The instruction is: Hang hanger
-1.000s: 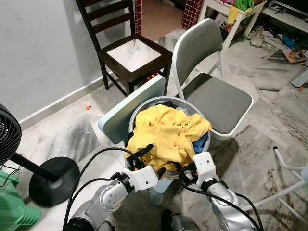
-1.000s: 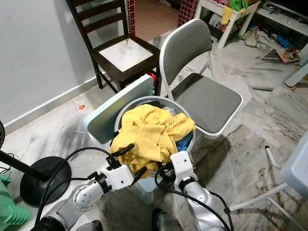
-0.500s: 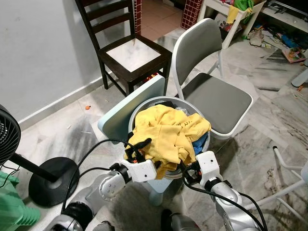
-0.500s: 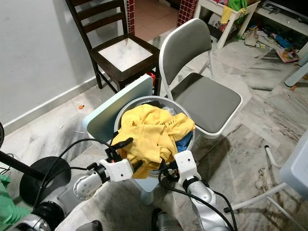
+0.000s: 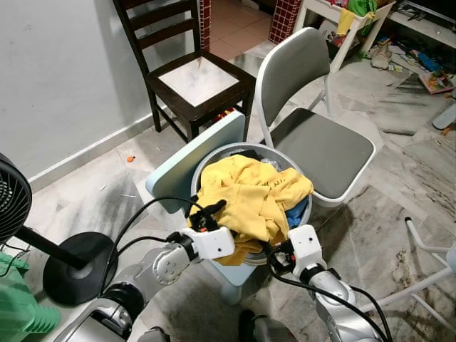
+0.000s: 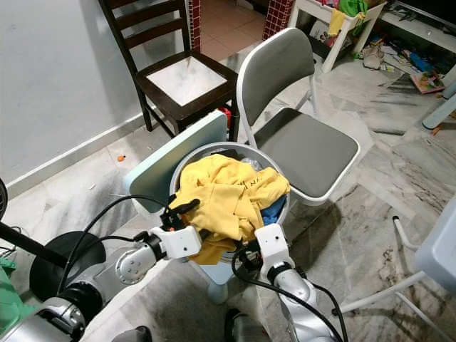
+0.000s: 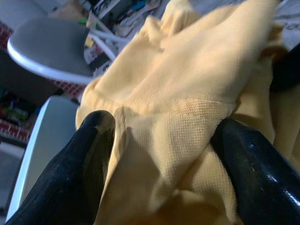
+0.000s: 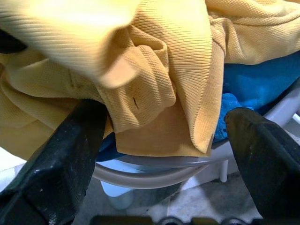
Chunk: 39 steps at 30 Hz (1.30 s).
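Underfoot, the grey-veined marble floor (image 5: 399,214) runs out to a white wall (image 5: 57,71) at 10 o'clock, where a dark wooden chair (image 5: 192,78) stands with its pale seat bare, and just beside it at 1 o'clock sits a white-framed folding chair (image 5: 320,135) with a grey seat. A black fan (image 5: 28,221) on its round base stands at 8 o'clock, and cluttered white shelving (image 5: 349,21) lines the far side at 1 o'clock. At the centre of the head views a round grey laundry basket (image 5: 214,158) rests on a pale blue stool (image 5: 192,167), heaped with a yellow shirt (image 5: 249,196) over something blue (image 8: 253,79). No hanger can be made out anywhere; the task's thing is not to be seen among the cloth. The left gripper (image 5: 206,217) sits at the basket's near rim at 7 o'clock, its two black fingers (image 7: 89,154) spread with a fold of the yellow shirt bunched between them, though whether they actually pinch it cannot be told. The right gripper (image 8: 164,140) is at the near rim at 5 o'clock, fingers wide apart beneath the hanging shirt edge, holding nothing. Compared with a second ago, the left gripper has moved slightly at the cloth, at about the same height, and the right one has stayed low by the rim, while the basket, chairs and fan have not shifted.
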Available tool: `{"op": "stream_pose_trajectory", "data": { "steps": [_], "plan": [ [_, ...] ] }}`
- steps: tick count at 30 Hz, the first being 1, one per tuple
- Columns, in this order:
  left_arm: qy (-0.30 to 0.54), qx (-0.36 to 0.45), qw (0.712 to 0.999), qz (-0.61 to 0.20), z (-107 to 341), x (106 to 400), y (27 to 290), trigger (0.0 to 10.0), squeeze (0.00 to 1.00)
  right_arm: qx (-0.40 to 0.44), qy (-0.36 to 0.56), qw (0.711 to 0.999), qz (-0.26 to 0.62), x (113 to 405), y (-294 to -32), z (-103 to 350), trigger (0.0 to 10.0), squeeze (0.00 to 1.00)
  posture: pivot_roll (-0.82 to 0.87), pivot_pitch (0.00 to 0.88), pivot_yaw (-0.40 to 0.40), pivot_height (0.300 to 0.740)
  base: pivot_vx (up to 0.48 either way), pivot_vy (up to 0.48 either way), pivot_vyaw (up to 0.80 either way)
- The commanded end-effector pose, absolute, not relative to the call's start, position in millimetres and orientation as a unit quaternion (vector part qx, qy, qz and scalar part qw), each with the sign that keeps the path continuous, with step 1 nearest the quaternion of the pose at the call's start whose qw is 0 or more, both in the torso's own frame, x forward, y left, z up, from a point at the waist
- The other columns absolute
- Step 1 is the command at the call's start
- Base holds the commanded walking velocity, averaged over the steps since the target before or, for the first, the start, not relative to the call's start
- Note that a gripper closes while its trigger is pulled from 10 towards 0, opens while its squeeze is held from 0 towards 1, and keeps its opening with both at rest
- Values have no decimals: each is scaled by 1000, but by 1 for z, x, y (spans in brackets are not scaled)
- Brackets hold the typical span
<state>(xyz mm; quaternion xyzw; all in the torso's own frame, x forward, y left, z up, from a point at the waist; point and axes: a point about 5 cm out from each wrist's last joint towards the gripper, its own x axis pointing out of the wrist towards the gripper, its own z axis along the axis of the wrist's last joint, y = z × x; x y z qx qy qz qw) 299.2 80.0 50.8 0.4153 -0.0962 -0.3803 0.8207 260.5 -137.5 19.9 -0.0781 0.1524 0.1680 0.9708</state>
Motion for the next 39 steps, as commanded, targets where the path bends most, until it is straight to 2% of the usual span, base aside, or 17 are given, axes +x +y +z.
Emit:
{"op": "stream_pose_trajectory", "data": {
  "steps": [1,8,15,16,18,19,34,36,39],
  "plan": [
    [-103,416,808,-404,47,293,70,10000,0,-79,162,969,170,257,-138,15,10000,141,-118,198,-68,740,0,0,0],
    [-109,407,807,-414,45,289,59,10000,0,-77,164,968,171,257,-136,14,10000,141,-113,198,-67,740,0,0,0],
    [-82,414,810,-408,39,289,60,10000,0,-77,166,968,173,258,-135,13,10000,141,-107,194,-68,740,0,0,0],
    [-67,418,810,-405,36,290,64,9020,0,-77,166,968,174,259,-134,14,10000,137,-107,192,-69,740,0,0,0],
    [-63,421,809,-405,35,290,65,9020,0,-77,165,968,174,259,-134,14,10000,137,-107,192,-69,740,0,0,0],
    [-49,421,812,-403,33,291,69,0,0,-77,165,968,175,260,-133,14,10000,141,-107,191,-69,740,0,0,0],
    [-30,421,819,-388,31,294,84,0,0,-75,165,968,175,262,-131,13,10000,133,-97,189,-62,740,0,0,0],
    [-53,393,835,-383,38,294,81,0,0,-75,165,968,175,262,-131,13,10000,141,-97,188,-63,740,0,0,0],
    [-70,380,840,-381,43,295,79,0,0,-76,166,968,175,262,-132,13,10000,137,-95,189,-64,740,0,0,0]
  ]
}}
